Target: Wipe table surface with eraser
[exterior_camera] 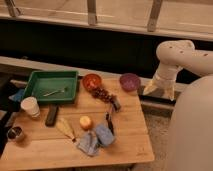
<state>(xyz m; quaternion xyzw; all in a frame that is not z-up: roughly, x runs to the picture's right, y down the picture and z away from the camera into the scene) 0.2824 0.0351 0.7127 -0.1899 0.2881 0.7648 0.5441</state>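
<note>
eraser (51,115): flat on counter (129,131), near left edge, just in front of green tray (52,73), beside white cup (30,106); untouched. claw (161,90): off far right corner, apparently spread open, empty. wiping not begun; grasp and wipe both left.

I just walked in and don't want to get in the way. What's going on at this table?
A one-armed robot is set to wipe the table with an eraser, but wiping has not begun. Its gripper hangs open and empty beyond the right edge of the table surface, close to the purple bowl. The eraser lies flat on the left side, just in front of the green tray and beside the white cup, far from the gripper.
</note>
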